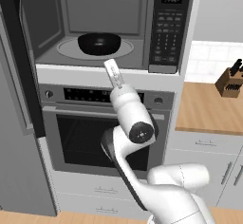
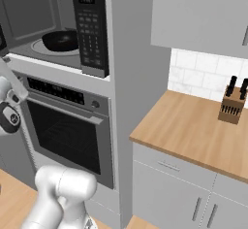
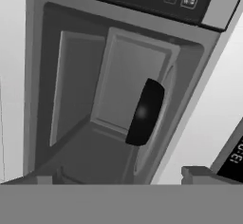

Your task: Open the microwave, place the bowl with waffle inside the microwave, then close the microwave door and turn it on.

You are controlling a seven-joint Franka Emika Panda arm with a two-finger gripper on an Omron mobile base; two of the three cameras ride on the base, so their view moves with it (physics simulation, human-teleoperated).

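The bowl with waffle (image 1: 99, 43) is showing as a small round black bowl, glossy, with a pale highlight on its side; the waffle itself is too dark or too hidden to make out. It is sitting upright with its rim facing up, in the upper middle of the left base view, resting on the round glass turntable (image 1: 66, 51) inside the grey cavity of the microwave (image 1: 95, 23). Being round, it is pointing no particular way; its widest span is lying level across the turntable, and it is much narrower than that plate. In the right base view the bowl (image 2: 60, 40) is appearing at the upper left, again on the turntable. In the hand view, which is rolled to 1 side, the bowl (image 3: 144, 112) is appearing as a dark oval right of center, within the grey cavity.

The microwave door (image 1: 21, 57) is standing swung open at the left edge of the left base view, its black face seen edge-on. The black keypad panel (image 1: 168, 26) with its small display is running down the right side of the cavity.

The gripper (image 1: 113, 74) is hovering just below the cavity's front edge, in the middle of the left base view, pointing up toward the bowl, its jaws spread wide apart and holding nothing.

Below the microwave, the steel oven (image 1: 102, 133) is sitting with its door closed. At the right, a knife block (image 1: 230, 80) is standing on the wooden counter (image 1: 204, 109).
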